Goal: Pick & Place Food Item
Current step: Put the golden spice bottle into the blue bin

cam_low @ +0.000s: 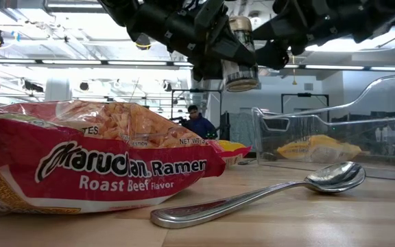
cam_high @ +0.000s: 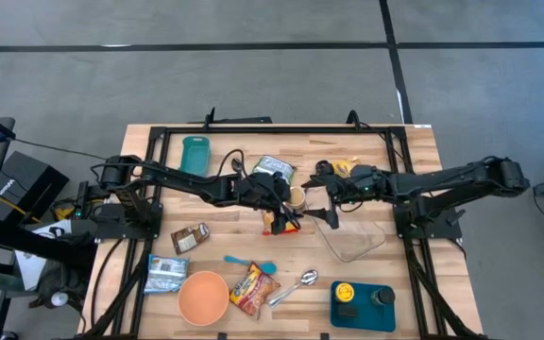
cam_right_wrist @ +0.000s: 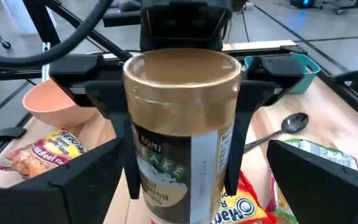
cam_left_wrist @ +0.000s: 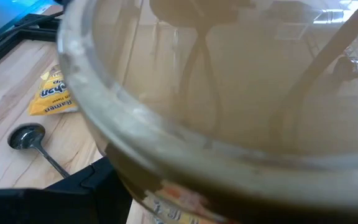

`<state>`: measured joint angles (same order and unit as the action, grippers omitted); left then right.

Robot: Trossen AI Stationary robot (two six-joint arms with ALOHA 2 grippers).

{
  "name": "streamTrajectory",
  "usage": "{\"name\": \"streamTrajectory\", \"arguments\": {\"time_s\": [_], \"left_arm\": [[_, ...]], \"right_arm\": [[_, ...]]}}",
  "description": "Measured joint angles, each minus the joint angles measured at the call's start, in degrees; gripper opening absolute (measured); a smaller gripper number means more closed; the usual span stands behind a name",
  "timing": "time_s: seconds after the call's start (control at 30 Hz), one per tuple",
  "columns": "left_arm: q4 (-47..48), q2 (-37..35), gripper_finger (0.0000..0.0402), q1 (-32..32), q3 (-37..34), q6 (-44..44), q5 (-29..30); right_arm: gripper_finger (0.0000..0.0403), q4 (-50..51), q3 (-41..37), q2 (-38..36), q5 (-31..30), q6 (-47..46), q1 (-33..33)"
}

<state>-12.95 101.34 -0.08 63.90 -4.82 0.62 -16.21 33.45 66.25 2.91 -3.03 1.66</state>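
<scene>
Holding jar (cam_right_wrist: 182,137) aloft: left gripper (cam_right_wrist: 182,109); right gripper (cam_high: 327,194) open beside it.

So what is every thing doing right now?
jar: upright, lifted, lid on
left tool: shut on jar
right tool: open, beside the jar
clear container: empty, lying on the table
spoon: lying flat
ramen packet: sealed, lying flat
orange bowl: upright, empty

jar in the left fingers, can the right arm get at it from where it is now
Probably yes. The jar hangs in mid-air in the left gripper, lid end facing the right gripper, whose fingers stand open on either side with the jar between.
</scene>
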Motion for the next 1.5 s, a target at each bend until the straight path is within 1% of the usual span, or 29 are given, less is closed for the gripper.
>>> {"name": "streamTrajectory", "arguments": {"time_s": [0.07,0.2,0.5,0.63,0.73,1.0,1.37,1.5], "left_arm": [[0.00,-0.02,0.0283,0.00,0.00,0.03,0.00],[-0.03,-0.02,0.0283,0.00,0.00,0.04,0.00],[-1.44,0.00,0.0283,0.00,0.00,0.07,0.35],[-4.30,1.49,0.0283,0.04,0.00,0.14,0.31],[-4.99,2.64,0.0283,0.04,-0.02,1.43,0.28],[-9.13,2.67,0.0283,0.23,-0.02,1.60,0.17],[-9.27,2.64,0.0283,0.22,0.00,1.57,0.15],[-10.34,2.64,0.0283,0.22,0.00,1.57,0.07]], "right_arm": [[0.0384,-2.31,0.08,0.64,0.15,0.00,0.02],[0.0384,-3.73,-0.02,0.62,0.31,0.01,-0.03],[0.0384,-4.42,0.00,0.62,0.29,-0.50,-0.03],[0.0384,-6.22,0.00,0.61,1.63,-0.51,-0.03],[0.0384,-5.85,0.00,0.62,1.74,-0.61,-0.03],[0.0384,-4.96,0.00,0.62,1.76,-0.63,-0.03],[0.0384,-4.84,0.00,0.62,1.76,-0.63,-0.03],[0.0384,-6.02,-0.11,2.41,1.77,-1.20,-0.03]]}}
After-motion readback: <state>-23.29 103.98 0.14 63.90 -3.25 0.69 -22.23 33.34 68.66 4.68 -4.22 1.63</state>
